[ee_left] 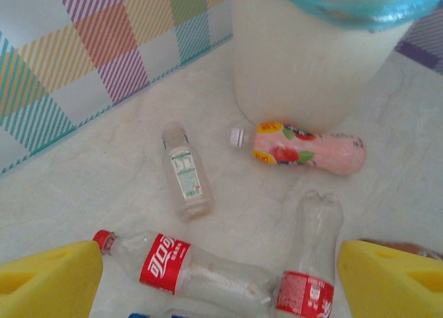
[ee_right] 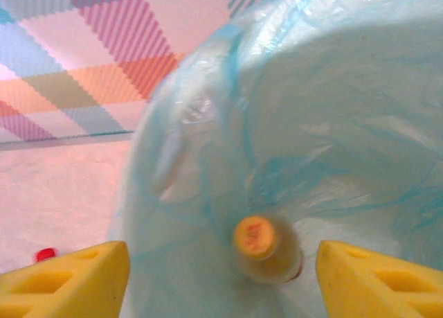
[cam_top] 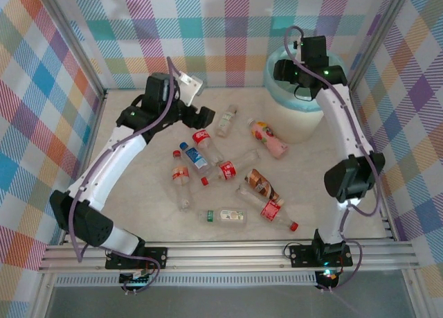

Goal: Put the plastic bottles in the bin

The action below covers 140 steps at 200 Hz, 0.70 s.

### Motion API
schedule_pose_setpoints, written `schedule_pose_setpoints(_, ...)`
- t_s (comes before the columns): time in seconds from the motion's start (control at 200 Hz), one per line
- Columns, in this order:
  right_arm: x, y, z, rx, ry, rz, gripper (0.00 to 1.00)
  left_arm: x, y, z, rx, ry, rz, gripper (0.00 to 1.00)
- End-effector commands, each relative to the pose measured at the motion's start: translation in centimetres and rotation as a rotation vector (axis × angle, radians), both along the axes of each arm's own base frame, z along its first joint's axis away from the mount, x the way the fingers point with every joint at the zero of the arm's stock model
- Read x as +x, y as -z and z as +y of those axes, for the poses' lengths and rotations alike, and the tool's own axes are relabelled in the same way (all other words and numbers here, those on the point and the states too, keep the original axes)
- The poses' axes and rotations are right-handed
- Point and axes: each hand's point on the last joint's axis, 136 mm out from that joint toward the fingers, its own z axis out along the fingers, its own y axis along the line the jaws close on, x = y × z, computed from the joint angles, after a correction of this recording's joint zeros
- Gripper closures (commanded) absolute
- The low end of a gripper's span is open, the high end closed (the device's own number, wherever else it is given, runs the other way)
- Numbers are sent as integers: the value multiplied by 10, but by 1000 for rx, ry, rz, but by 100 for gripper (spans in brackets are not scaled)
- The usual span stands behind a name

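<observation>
Pastel checked cloth walls in a pale marbled tabletop, where the plastic bottles lie scattered across the middle of the overhead view. The round white bin with its mint-green bag (cam_top: 294, 120) stands at the upper right. My right claw (cam_top: 302, 91) hangs over the bin's mouth with its yellow fingers spread wide and nothing between them. Beneath it in the right wrist view, low and centre, a blurred orange-capped bottle (ee_right: 263, 252) sits down inside the liner. My left claw (cam_top: 208, 113) hovers above the heap, equally wide open and empty. In the left wrist view the clear crumpled bottle with a red label and red cap (ee_left: 163, 259) lies between my fingertips at the bottom. A second red-labelled clear bottle (ee_left: 304, 283) touches it on the right. A small clear bottle with a white label (ee_left: 187, 179) and a pink bottle (ee_left: 311, 152) lie further up, the pink one just beside the bin wall. I judge the next pick is mine on the left. I should come down on the first bottle's labelled middle, close across its width rather than its length, stay off its neighbour, and squeeze gently since thin plastic buckles. The right arm should rise straight up so it does not snag the bag.
</observation>
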Motion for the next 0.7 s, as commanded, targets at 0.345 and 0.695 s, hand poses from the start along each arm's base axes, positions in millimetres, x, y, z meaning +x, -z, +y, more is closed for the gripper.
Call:
schedule_pose_setpoints(0.345,-108,-14,72,61,-210,37,26,-47,74,41,112,-228,202,17)
schedule_pose_setpoints(0.695,-158,36,132,51,-402,214,26,-91,182,74,24,-654,660,15)
